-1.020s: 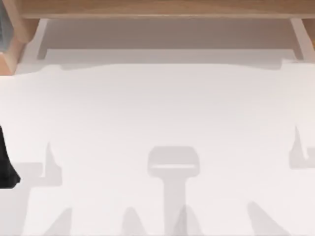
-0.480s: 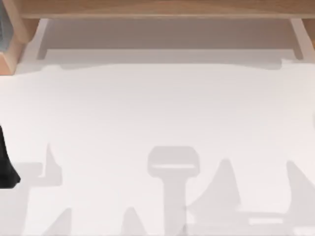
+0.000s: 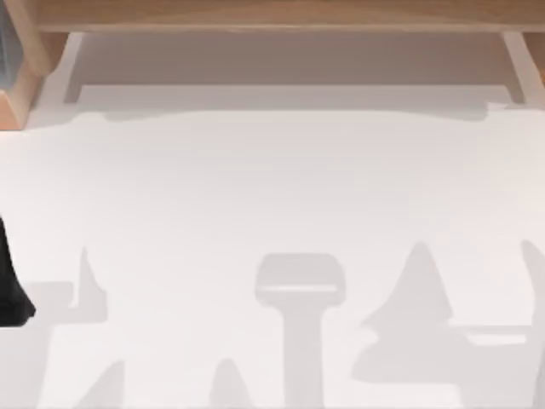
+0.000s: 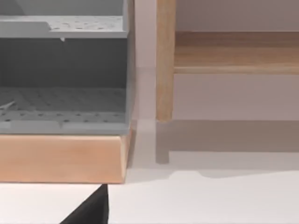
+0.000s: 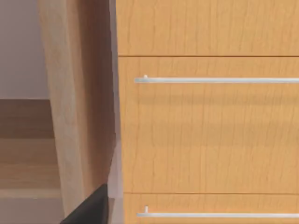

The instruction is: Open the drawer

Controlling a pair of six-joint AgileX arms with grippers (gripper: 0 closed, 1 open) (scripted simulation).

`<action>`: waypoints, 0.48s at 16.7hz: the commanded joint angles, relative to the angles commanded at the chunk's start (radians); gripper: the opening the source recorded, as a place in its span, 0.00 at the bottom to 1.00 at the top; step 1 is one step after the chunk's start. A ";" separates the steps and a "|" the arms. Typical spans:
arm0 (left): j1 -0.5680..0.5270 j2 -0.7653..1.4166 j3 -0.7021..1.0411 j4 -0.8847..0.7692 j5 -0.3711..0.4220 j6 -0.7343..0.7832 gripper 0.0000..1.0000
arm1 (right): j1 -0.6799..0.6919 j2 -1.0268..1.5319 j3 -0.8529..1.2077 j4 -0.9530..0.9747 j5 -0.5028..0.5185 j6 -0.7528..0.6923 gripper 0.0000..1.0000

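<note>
The drawer (image 5: 205,123) shows in the right wrist view as a flat wooden front with a thin silver handle (image 5: 215,80) running level near its upper edge. It sits flush in its cabinet, closed. Below it a second drawer front (image 5: 210,207) begins, carrying its own silver handle (image 5: 219,215); so two handles and two such fronts can be counted, with a plain wooden panel above them. Beside the fronts stands a pale wooden post (image 5: 70,107).

The right arm's camera looks straight at these fronts; a dark corner of the right claw (image 5: 91,207) sits low in that picture, touching nothing that can be seen. Whether its fingers are apart or together cannot be told.

In the left wrist view a grey shelf unit (image 4: 63,70) with two perforated levels rests on a wooden base (image 4: 60,158), next to a wooden upright (image 4: 165,60). A dark corner of the left claw (image 4: 91,210) shows there over the white bench (image 4: 210,200); its fingers likewise cannot be judged.

From above, a dark part of the left arm (image 3: 10,285) sits at the bench's (image 3: 272,196) left edge.
</note>
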 joint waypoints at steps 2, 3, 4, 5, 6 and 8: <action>0.000 0.000 0.000 0.000 0.000 0.000 1.00 | 0.000 0.000 0.000 0.000 0.000 0.000 1.00; 0.000 0.000 0.000 0.000 0.000 0.000 1.00 | 0.000 0.000 0.000 0.000 0.000 0.000 1.00; 0.000 0.000 0.000 0.000 0.000 0.000 1.00 | 0.004 -0.003 -0.004 -0.002 0.002 0.000 1.00; 0.000 0.000 0.000 0.000 0.000 0.000 1.00 | 0.004 -0.002 -0.003 -0.002 0.002 -0.001 1.00; 0.000 0.000 0.000 0.000 0.000 0.000 1.00 | 0.005 0.008 0.002 0.005 0.002 -0.013 1.00; 0.000 0.000 0.000 0.000 0.000 0.000 1.00 | 0.006 0.058 0.027 0.033 0.004 -0.066 1.00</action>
